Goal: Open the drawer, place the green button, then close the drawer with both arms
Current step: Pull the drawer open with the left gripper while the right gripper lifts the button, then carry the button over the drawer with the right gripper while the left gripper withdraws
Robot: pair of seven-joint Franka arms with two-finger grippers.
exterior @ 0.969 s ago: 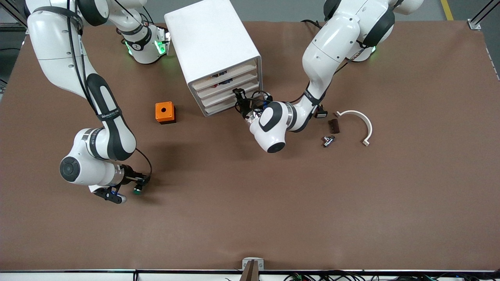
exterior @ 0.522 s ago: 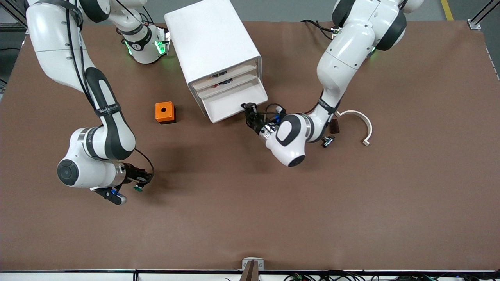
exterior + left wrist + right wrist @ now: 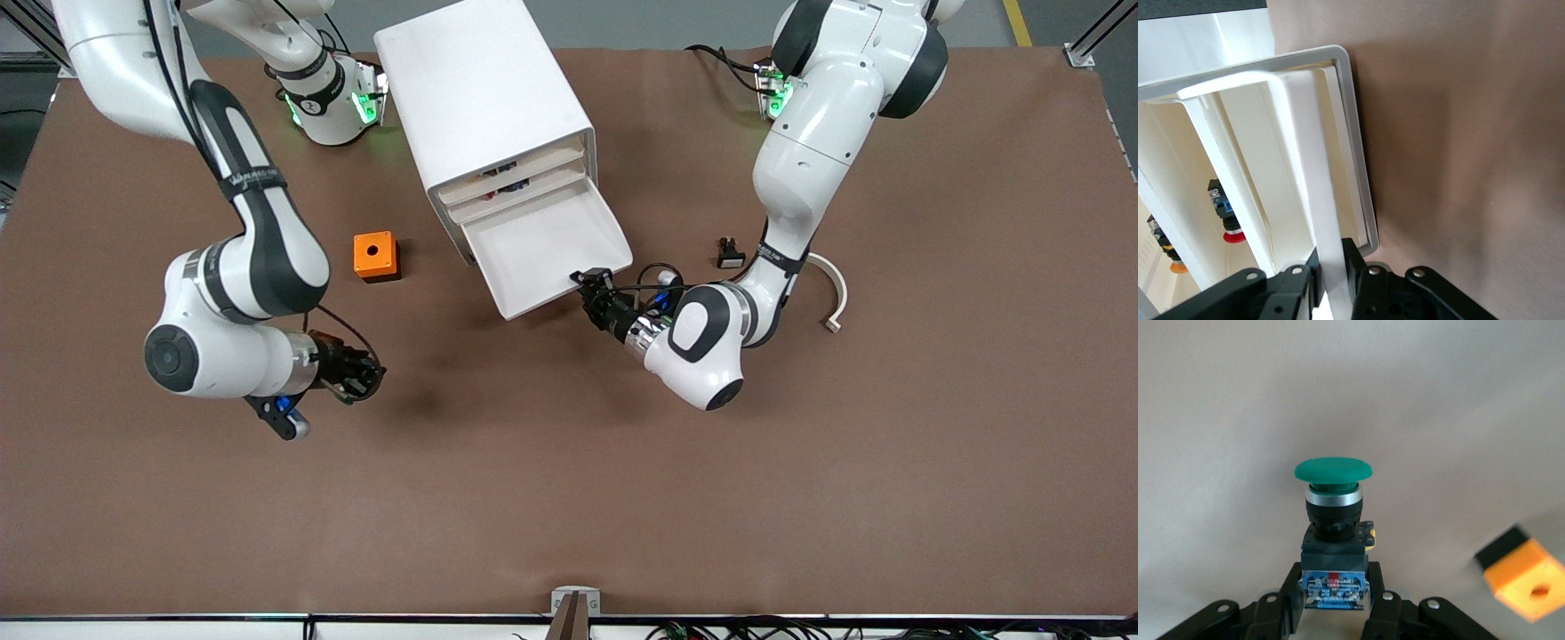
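The white cabinet [image 3: 480,89] stands near the arms' bases. Its third drawer [image 3: 547,244] is pulled out, and its tray looks bare. My left gripper [image 3: 594,283] is shut on the drawer's front lip. In the left wrist view the fingers [image 3: 1358,263] clamp the white lip [image 3: 1315,187] from both sides. My right gripper [image 3: 360,382] is shut on the button and holds it above the table, toward the right arm's end. In the right wrist view the button [image 3: 1333,510] stands upright between the fingers [image 3: 1288,590], with the green cap on top and the blue body gripped.
An orange cube with a hole [image 3: 375,256] sits on the table beside the cabinet and also shows in the right wrist view [image 3: 1523,580]. A small black-and-white switch [image 3: 731,253] and a white curved piece [image 3: 836,293] lie by the left arm. Upper drawers hold small parts [image 3: 1225,213].
My left gripper has pulled the third drawer well out toward the front camera. My right gripper has lifted the button off the table and moved it toward the cabinet.
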